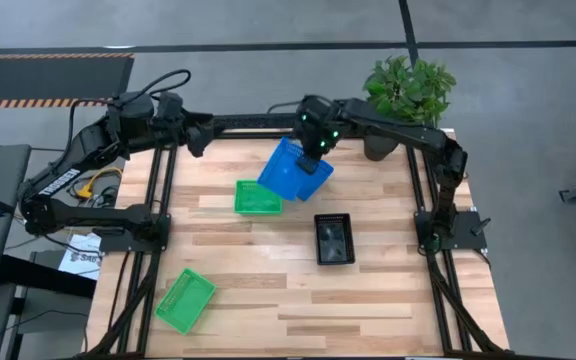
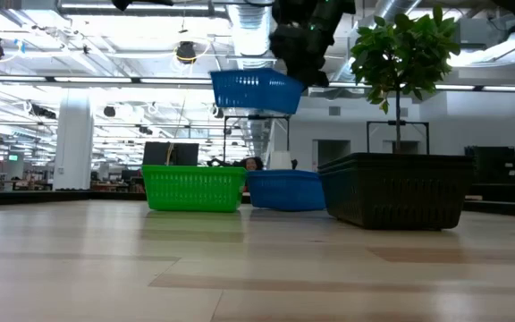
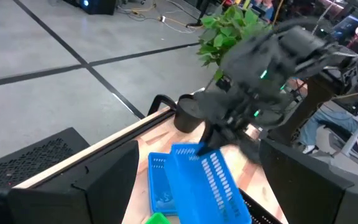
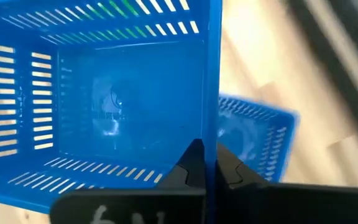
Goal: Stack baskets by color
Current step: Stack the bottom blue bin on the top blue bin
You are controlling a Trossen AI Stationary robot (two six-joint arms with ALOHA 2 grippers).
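My right gripper (image 1: pixel 314 150) is shut on a blue basket (image 1: pixel 282 170), which it holds in the air over the table's far middle. A second blue basket (image 4: pixel 253 137) stands on its base on the table just beyond the held one. A green basket (image 1: pixel 258 198) stands on the table beside them, and another green one (image 1: pixel 185 300) lies near the near left corner. A black basket (image 1: pixel 334 240) stands right of centre. My left gripper (image 1: pixel 200 135) hangs open above the far left edge, touching nothing. My right gripper pinches one side wall (image 4: pixel 211 134) of the blue basket at its rim, with one finger (image 4: pixel 190 167) inside the basket and one outside. The fingers slant down from above. The basket (image 2: pixel 256 91) is lifted clear, opening upward and slightly tilted.
A potted plant (image 1: pixel 408 90) stands at the far right corner, close to my right arm. The black frame rails (image 1: pixel 158 200) run along the table's left and right sides. The near right part of the wooden top (image 1: pixel 348 310) is bare.
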